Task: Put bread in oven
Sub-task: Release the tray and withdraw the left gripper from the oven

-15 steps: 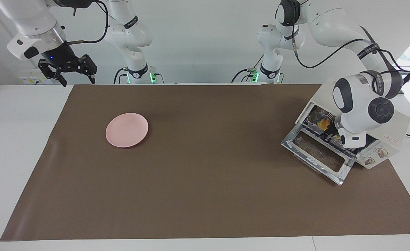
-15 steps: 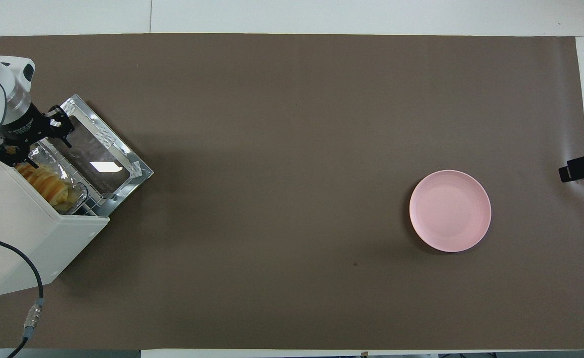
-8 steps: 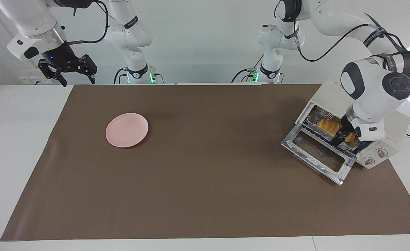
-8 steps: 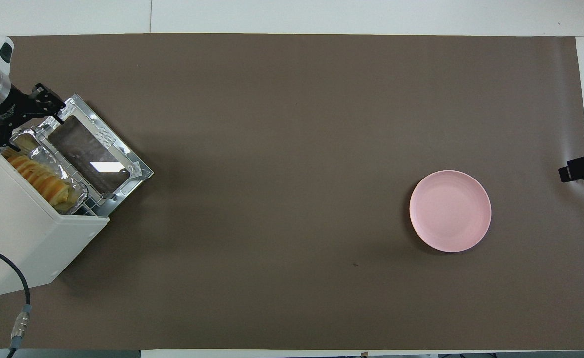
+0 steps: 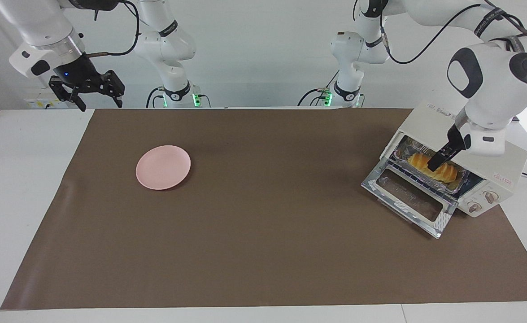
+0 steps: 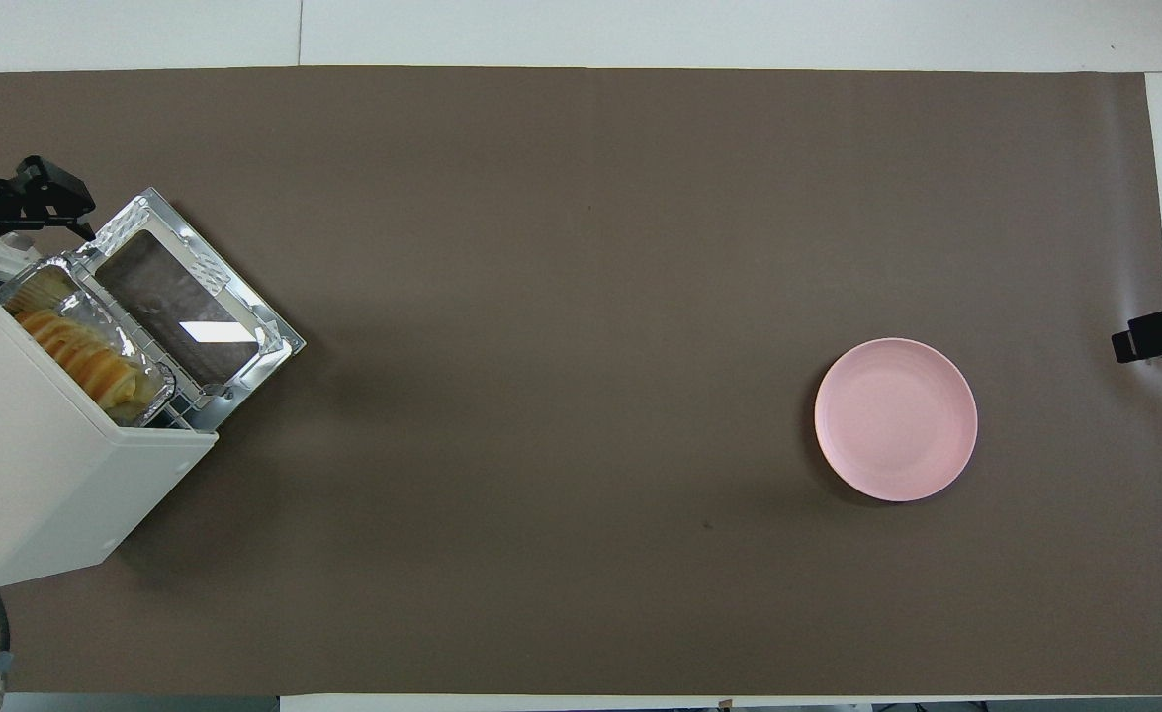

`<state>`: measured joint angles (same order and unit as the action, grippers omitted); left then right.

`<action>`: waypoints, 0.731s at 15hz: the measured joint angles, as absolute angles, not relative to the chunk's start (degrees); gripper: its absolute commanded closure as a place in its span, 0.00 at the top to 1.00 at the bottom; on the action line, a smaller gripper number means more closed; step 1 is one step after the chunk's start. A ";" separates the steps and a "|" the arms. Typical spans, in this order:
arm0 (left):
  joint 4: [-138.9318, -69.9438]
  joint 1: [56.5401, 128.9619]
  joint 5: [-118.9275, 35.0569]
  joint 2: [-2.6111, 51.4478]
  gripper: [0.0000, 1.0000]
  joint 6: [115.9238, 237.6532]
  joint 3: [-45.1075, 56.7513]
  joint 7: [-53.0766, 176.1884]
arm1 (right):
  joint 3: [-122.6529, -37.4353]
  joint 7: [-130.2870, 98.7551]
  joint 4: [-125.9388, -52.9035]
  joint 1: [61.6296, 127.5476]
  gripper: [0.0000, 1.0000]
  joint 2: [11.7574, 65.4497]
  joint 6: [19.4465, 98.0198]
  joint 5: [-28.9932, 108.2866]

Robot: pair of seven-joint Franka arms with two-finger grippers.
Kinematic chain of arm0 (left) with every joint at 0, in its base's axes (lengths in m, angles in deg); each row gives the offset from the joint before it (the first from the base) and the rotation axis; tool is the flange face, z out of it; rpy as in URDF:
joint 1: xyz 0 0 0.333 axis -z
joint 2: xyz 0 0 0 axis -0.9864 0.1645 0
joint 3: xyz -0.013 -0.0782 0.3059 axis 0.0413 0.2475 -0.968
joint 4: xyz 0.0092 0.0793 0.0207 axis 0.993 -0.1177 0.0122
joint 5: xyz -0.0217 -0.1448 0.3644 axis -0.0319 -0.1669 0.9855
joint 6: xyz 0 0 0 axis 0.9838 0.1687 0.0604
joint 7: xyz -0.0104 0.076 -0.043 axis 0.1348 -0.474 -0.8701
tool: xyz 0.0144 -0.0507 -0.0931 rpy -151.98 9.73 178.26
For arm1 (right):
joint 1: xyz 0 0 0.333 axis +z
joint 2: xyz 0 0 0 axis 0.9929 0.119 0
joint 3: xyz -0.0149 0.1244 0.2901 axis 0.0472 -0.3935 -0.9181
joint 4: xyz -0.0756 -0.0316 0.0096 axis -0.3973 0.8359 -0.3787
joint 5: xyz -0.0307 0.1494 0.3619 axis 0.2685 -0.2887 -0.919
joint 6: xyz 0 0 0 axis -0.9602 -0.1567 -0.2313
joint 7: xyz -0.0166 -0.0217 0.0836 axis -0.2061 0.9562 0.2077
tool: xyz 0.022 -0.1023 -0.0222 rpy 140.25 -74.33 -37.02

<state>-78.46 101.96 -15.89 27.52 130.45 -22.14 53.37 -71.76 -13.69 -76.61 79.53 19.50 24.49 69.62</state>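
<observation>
The bread [image 5: 432,166] lies in a foil tray [image 5: 463,181] on the rack inside the oven [image 5: 496,179], whose glass door [image 5: 407,202] hangs open at the left arm's end of the table. The left gripper [image 5: 438,159] hangs just over the bread with its jaws open and empty. The right gripper [image 5: 93,95] waits in the air, also open and empty, over the table's edge at the right arm's end, well apart from the pink plate [image 5: 163,167] on the brown mat [image 5: 263,233].
</observation>
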 measured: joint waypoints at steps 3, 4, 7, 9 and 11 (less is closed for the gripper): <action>-76.17 101.98 -16.05 24.76 1.00 125.15 -21.95 55.33 | -71.76 -13.69 -76.61 79.53 1.00 19.50 24.49 69.62; -75.77 101.99 -16.19 24.35 1.00 124.24 -21.93 55.77 | -71.76 -13.69 -76.61 79.53 1.00 19.50 24.49 69.62; -75.55 101.99 -16.33 23.61 1.00 123.58 -21.83 58.09 | -71.76 -13.69 -76.61 79.53 1.00 19.50 24.49 69.62; -75.48 101.99 -16.33 23.49 1.00 122.41 -21.87 60.36 | -71.76 -13.69 -76.61 79.53 1.00 19.50 24.49 69.61; -75.38 102.00 -16.35 23.23 1.00 120.62 -21.84 62.85 | -71.76 -13.69 -76.61 79.53 1.00 19.50 24.49 69.62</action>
<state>-75.38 102.00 -16.35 23.23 120.62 -21.84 62.85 -71.76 -13.69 -76.61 79.53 19.50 24.49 69.62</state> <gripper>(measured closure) 0.000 0.000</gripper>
